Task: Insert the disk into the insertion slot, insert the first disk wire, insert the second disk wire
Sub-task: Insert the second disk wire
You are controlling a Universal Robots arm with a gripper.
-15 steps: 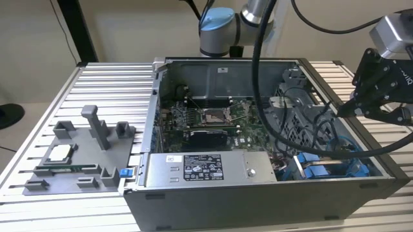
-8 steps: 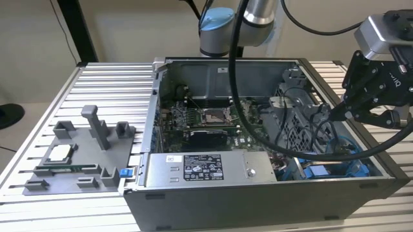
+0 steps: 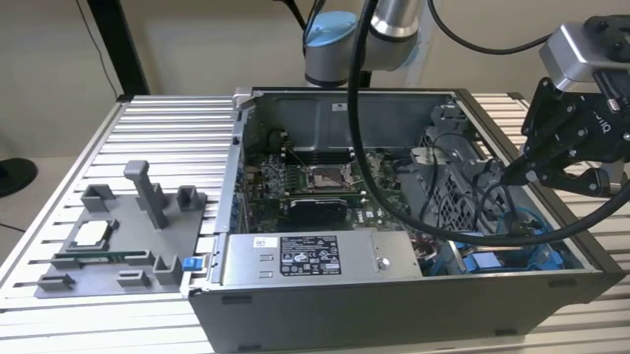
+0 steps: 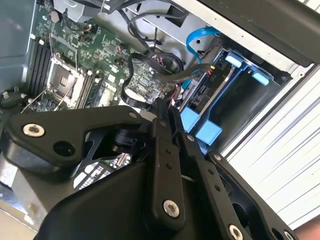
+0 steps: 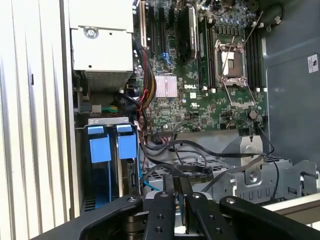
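One grey parts tray (image 3: 147, 243) lies on the slatted surface (image 3: 167, 133) at the exterior view's left. One open computer case (image 3: 394, 310) stands mid-scene, with one power-supply box (image 3: 315, 258) at its near wall. In its near right corner the insertion slot (image 3: 497, 259) holds the single disk (image 4: 201, 99) edge-on, beside two blue tabs (image 5: 99, 146). Farther right, one gripper (image 3: 510, 175) hangs among black cables (image 3: 433, 214), its jaws drawn together. I cannot tell whether they pinch a cable.

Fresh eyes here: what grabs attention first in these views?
The open computer case sits centre, motherboard exposed. The black gripper hangs over its side at the exterior view's right, near the bright blue tabs of the insertion slot. A grey parts tray lies left.
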